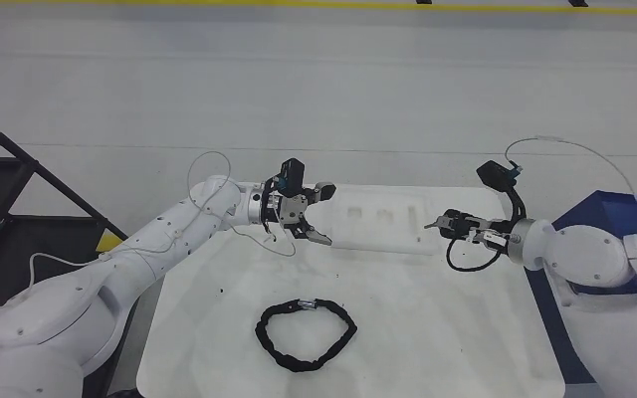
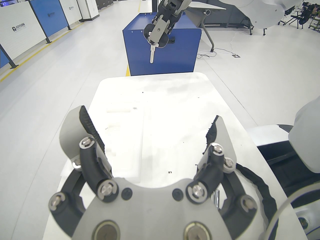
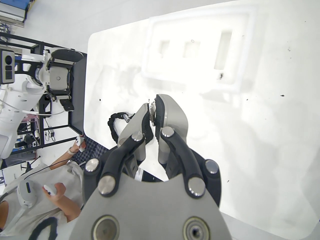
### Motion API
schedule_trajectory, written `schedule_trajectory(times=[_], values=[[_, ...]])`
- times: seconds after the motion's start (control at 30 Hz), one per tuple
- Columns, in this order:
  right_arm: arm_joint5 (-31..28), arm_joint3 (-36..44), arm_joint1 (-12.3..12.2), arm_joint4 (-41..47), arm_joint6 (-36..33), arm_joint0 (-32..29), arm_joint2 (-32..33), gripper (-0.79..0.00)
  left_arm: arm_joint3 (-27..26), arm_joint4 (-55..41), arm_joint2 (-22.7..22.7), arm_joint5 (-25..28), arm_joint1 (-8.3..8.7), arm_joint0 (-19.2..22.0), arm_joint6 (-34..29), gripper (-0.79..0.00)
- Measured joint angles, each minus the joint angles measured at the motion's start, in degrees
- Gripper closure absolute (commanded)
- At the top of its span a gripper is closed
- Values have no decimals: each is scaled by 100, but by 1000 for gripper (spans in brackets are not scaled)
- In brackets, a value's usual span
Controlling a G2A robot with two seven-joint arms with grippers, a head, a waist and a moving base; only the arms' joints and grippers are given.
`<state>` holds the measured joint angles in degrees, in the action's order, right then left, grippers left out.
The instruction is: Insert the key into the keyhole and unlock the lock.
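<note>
Left end effector [image 2: 149,114] spread wide; right end effector [image 3: 152,112] pinching key [image 2: 151,54].

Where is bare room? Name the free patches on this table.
Bare table lies right of the chain lock, between the foam tray and the near edge. Crowded at the tray's ends: left tool, right tool with key.

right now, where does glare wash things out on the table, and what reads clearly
Top view: the foam tray nearly melts into the table; the black chain lock stands out. Right wrist view: the tray's recesses are washed pale. Left wrist view: the key shows plainly against the blue cabinet.
</note>
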<state>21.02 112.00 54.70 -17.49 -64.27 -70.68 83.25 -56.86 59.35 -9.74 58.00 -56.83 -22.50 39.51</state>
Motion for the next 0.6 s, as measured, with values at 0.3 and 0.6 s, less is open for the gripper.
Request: schedule_trajectory(times=[0.3,0.6], values=[[114,30,-2,103,126,-105,88,0,0,0,0,0,0,0,0,-785],[114,30,-1,103,126,-105,88,0,-197,81,-189,-115,65,-48,-432,-785]])
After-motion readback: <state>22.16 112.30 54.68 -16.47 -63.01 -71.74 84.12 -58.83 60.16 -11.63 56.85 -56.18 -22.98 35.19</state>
